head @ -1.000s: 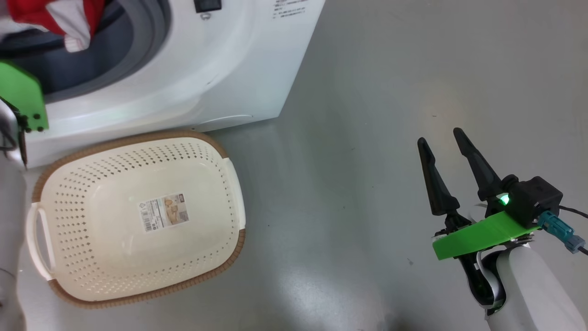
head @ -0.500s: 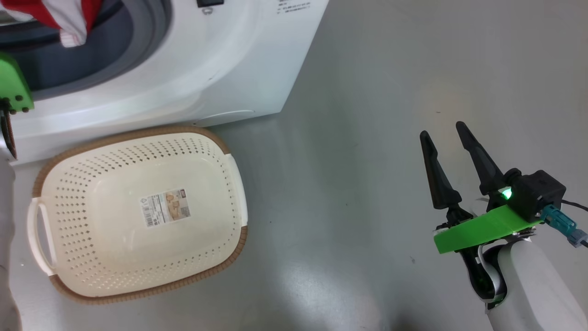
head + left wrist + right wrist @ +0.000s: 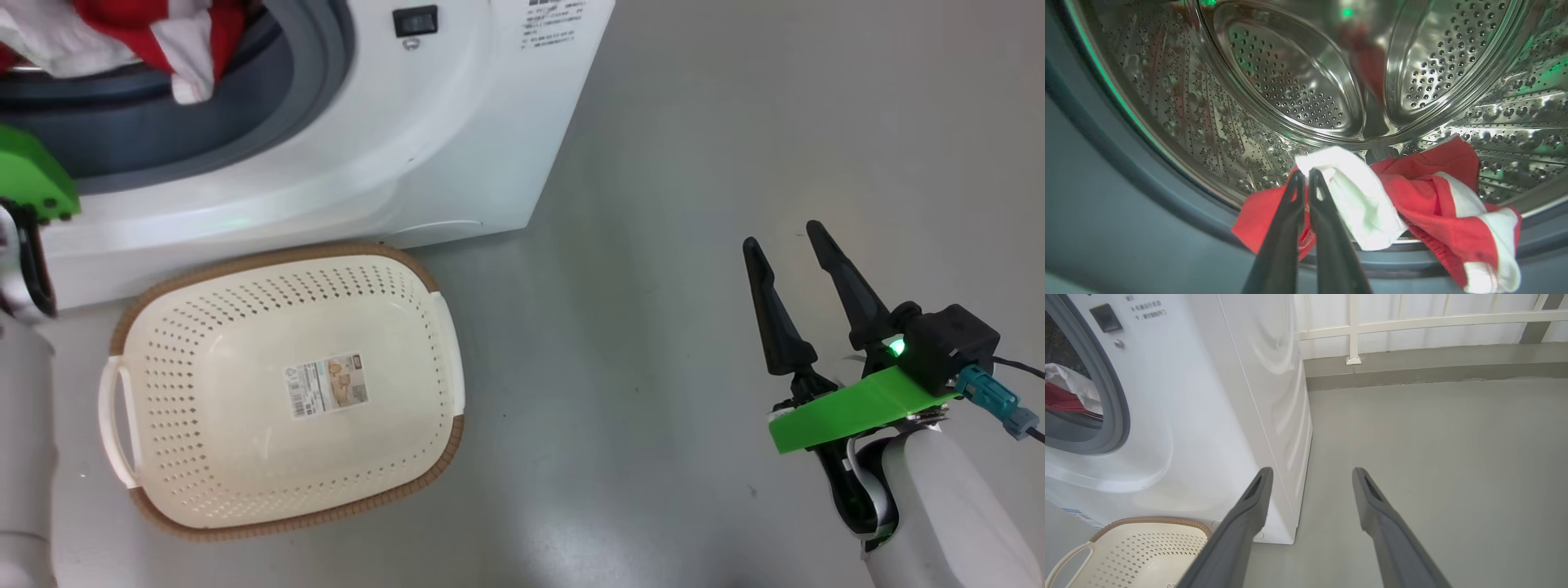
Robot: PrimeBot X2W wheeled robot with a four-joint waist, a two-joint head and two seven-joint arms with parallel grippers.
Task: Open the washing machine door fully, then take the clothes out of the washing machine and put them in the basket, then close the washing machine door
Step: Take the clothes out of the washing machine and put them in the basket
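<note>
While the left gripper (image 3: 1305, 174) pinches shut on the clothes (image 3: 1425, 196) at the washing machine (image 3: 457, 122) lip, the right gripper (image 3: 780, 235) hangs spread over floor (image 3: 653, 245), well right of the basket (image 3: 277, 253).

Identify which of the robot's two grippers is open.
The right gripper, beside the washing machine: its fingers stand wide apart with nothing between them. The left gripper is pinched shut on the clothes.

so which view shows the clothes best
Left wrist view: the clothes lie close up, draped over the lip of the drum. The head view catches part at its top edge; the right wrist view, a sliver inside the opening.
</note>
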